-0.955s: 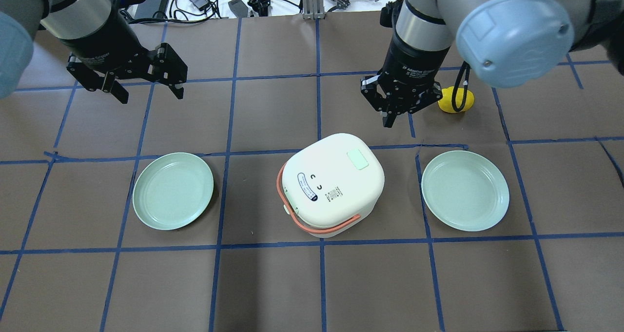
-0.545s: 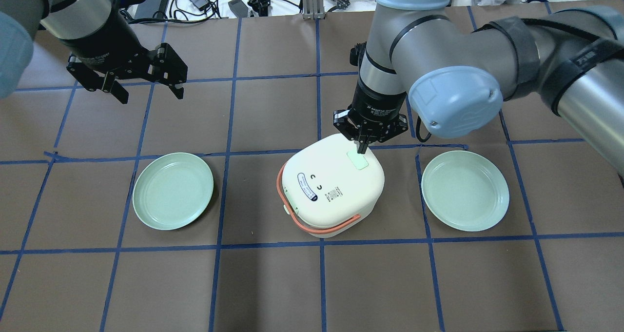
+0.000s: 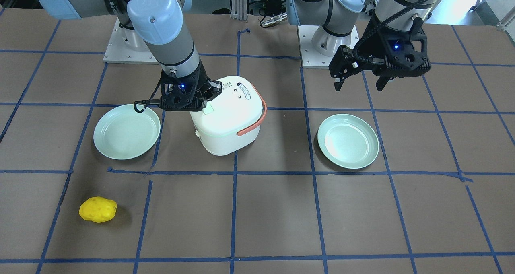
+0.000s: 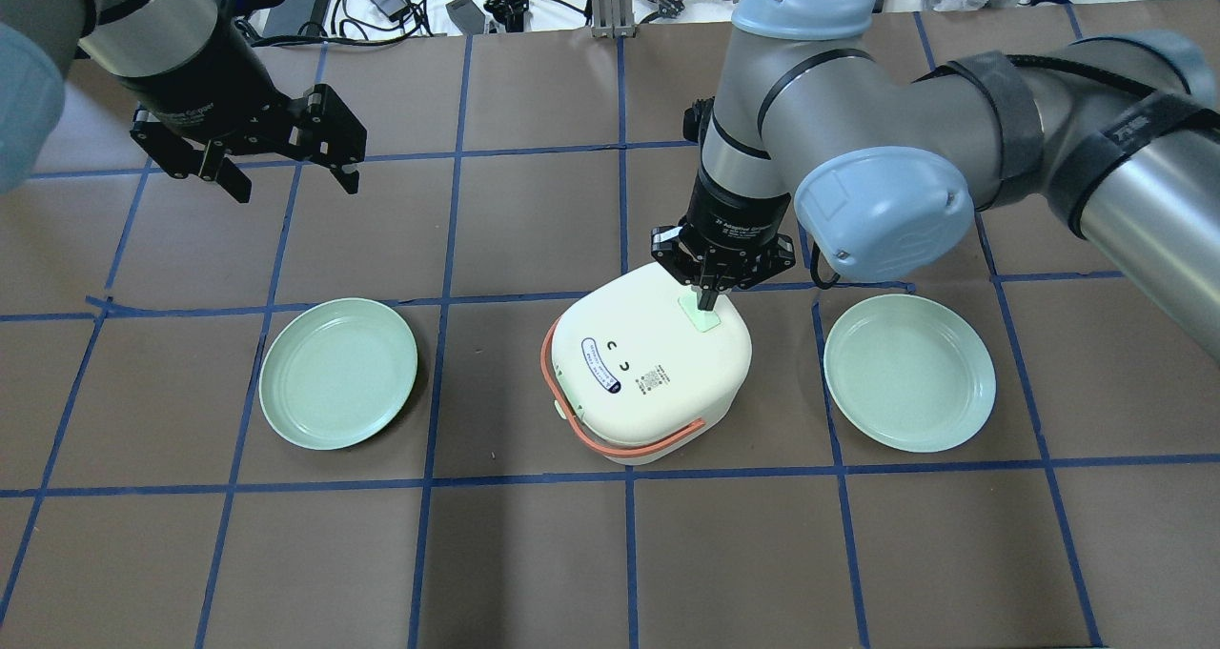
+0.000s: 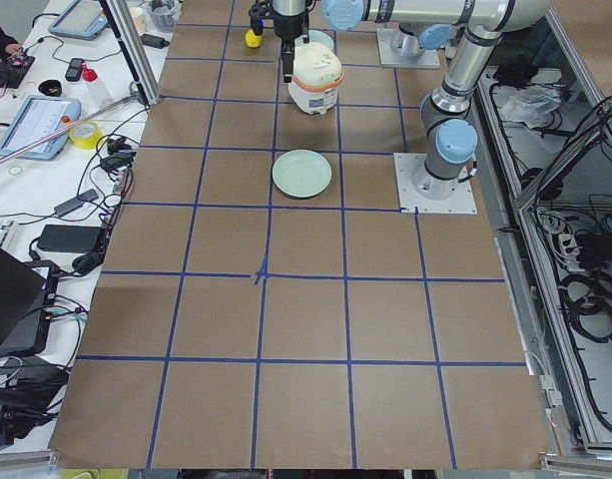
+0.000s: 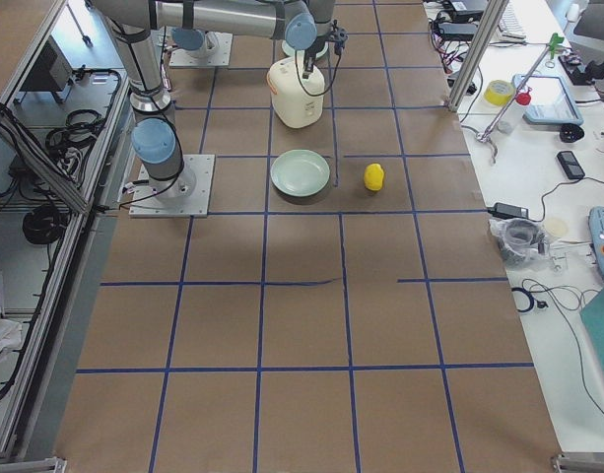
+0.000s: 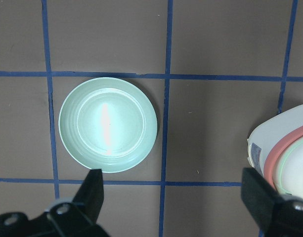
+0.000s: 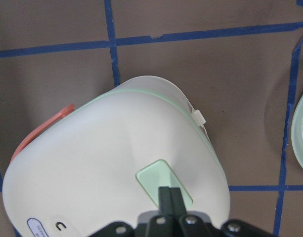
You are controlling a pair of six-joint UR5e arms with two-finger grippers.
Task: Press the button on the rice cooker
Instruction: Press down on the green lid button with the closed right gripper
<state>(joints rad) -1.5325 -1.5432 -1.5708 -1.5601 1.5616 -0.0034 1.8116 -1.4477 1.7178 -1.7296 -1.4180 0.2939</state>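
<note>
Rice cooker (image 4: 648,363): lid button (image 8: 152,178) under right gripper (image 4: 706,304), jaws clenched, tips touching it. Left gripper (image 4: 294,188): jaws released, well apart.

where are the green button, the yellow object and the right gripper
green button (image 8: 152,178): right wrist view, its bare left half
yellow object (image 3: 97,209): front-facing view, its middle
right gripper (image 4: 706,298): overhead view, tip of its shut jaws

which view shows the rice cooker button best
Right wrist view: the button sits close up, the shut right gripper at it. Overhead shows it small, the front view a sliver, the side views nothing clear.
</note>
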